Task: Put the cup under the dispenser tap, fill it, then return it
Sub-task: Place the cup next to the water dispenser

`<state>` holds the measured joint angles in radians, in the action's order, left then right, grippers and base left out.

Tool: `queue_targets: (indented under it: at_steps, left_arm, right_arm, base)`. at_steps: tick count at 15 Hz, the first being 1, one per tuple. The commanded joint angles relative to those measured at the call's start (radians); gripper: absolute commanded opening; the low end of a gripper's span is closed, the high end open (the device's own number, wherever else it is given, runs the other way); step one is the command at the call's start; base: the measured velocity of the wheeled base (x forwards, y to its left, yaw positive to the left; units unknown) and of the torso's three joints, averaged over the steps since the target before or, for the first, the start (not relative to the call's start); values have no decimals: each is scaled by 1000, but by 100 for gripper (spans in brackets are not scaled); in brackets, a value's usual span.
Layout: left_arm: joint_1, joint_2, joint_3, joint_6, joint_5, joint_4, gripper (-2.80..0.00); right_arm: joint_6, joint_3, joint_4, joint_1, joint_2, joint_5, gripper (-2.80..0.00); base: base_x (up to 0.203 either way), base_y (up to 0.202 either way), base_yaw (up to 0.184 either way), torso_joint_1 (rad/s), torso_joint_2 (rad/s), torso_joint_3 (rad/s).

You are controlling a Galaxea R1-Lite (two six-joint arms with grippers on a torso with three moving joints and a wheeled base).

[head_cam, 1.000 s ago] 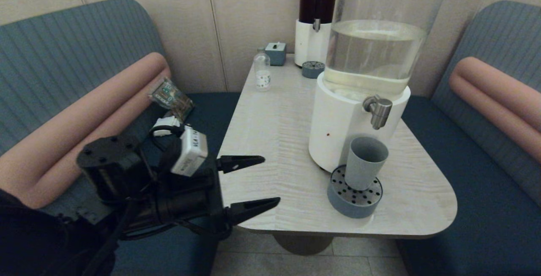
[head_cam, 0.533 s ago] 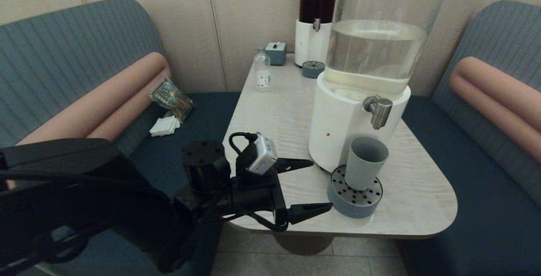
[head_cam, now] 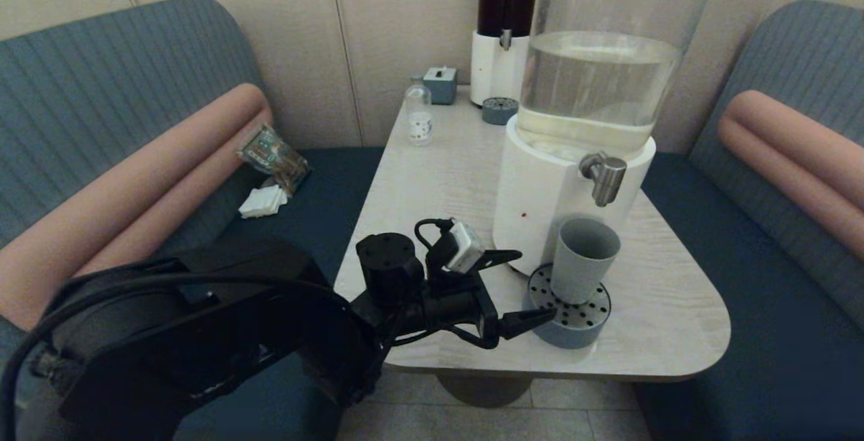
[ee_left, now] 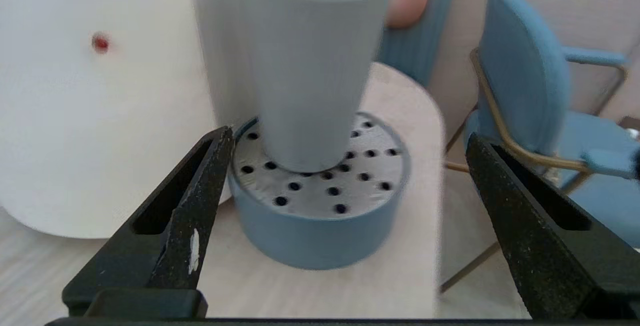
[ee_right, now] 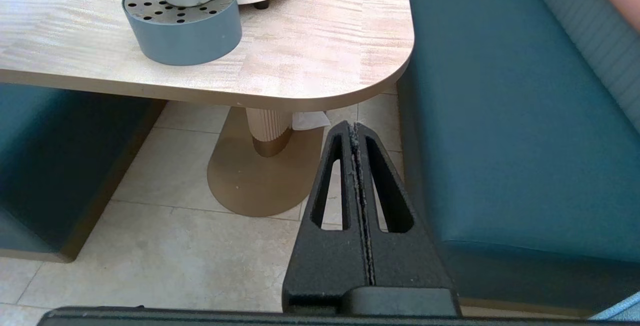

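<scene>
Both fingers of the left gripper (head_cam: pixel 536 288) spread wide, empty, just short of the cup (head_cam: pixel 584 260).

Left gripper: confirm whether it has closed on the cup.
No, the left gripper is open, its fingers apart and short of the cup on the drip tray.

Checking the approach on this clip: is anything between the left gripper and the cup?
Nothing visible. The left gripper is open beside the perforated drip tray, and the cup stands upright on that tray straight ahead between the fingers. The dispenser base sits close alongside one finger.
</scene>
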<state>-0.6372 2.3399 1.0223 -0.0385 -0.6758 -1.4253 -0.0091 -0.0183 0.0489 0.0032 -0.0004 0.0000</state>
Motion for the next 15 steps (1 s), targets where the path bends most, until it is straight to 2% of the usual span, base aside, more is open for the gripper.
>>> queue_targets:
  at_steps: [1, 10, 12, 15]
  left_arm:
    - [-6, 56, 69, 5, 0, -6, 0]
    - [-31, 162, 329, 32, 54, 38, 0]
    - [-49, 177, 355, 33, 88, 44, 0]
    - [-71, 179, 363, 35, 93, 57, 0]
  right_arm:
    - [0, 0, 0, 1, 0, 0, -280]
    - [0, 0, 0, 0, 0, 0, -280]
    - [0, 0, 0, 0, 0, 0, -280]
    - [0, 0, 0, 1, 0, 0, -280]
  base:
    - [0, 0, 0, 0, 0, 0]
    - [0, 0, 0, 0, 0, 0]
    - [0, 0, 0, 0, 0, 0]
    - [0, 0, 0, 0, 0, 0]
